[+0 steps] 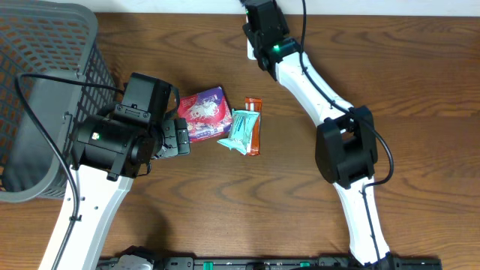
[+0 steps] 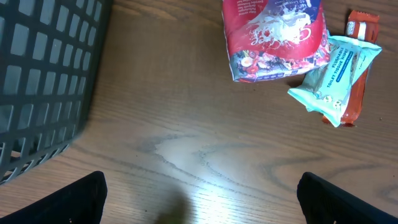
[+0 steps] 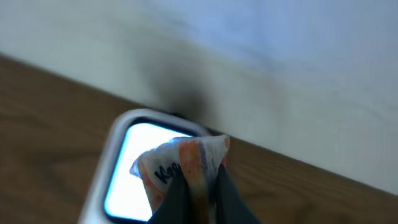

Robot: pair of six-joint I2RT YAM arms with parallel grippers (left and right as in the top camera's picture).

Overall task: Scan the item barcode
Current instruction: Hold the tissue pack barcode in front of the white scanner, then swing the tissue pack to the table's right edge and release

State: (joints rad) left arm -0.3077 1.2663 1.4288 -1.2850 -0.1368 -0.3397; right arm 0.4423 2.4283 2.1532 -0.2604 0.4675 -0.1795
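Note:
My right gripper (image 3: pixel 198 182) is shut on the item, a crinkled orange-and-white packet (image 3: pixel 185 157) with dark lettering. It holds the packet upright, right over the glowing white window of a grey scanner (image 3: pixel 127 177) at the table's far edge, by the white wall. Overhead, that gripper (image 1: pixel 260 41) sits at the top centre and the arm hides the packet. No barcode shows on the packet. My left gripper (image 2: pixel 202 208) hangs open over bare wood, its dark fingers (image 2: pixel 81 199) wide apart with nothing between them. Overhead, the left gripper (image 1: pixel 180 136) is beside the loose packets.
A red-and-purple snack pouch (image 1: pixel 204 112) (image 2: pixel 277 37), a teal tissue packet (image 1: pixel 241 129) (image 2: pixel 336 78) and an orange bar (image 1: pixel 256 105) (image 2: pixel 362 22) under it lie mid-table. A dark mesh basket (image 1: pixel 45 90) (image 2: pixel 43 74) stands at the left.

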